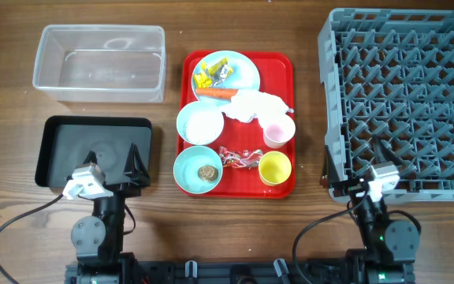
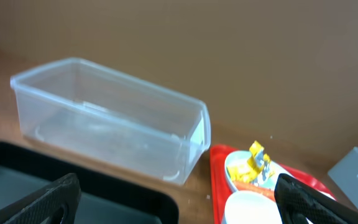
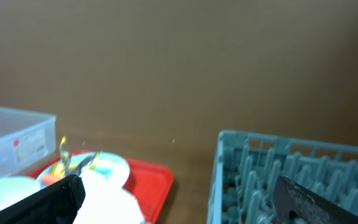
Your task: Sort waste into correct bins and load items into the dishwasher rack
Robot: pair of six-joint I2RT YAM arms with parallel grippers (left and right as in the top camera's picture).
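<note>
1. Clear tub (image 1: pixel 101 67) sits far left, open side up, with the black tray (image 1: pixel 77 146) just in front of it
2. Light-blue plate (image 1: pixel 247 71) carries yellow wrappers (image 1: pixel 206 75), a silver wrapper (image 1: pixel 227 72) and the carrot piece (image 1: pixel 216 92)
3. Crumpled napkin (image 1: pixel 254 105) lies between the plate and the upright pink cup (image 1: pixel 278 132)
4. Teal bowl (image 1: pixel 199 124) with white contents is just behind the other teal bowl (image 1: pixel 184 170), which holds a brown lump (image 1: pixel 206 173)
5. Red wrappers (image 1: pixel 239 156) lie beside the upright yellow cup (image 1: pixel 274 167)
6. Grey rack (image 1: pixel 416 87) stands far right, pegs up

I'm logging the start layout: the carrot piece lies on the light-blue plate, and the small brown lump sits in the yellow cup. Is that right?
Not quite. The small brown lump sits in a teal bowl, not in the yellow cup; the overhead view shows this. The carrot piece does lie on the light-blue plate.
</note>
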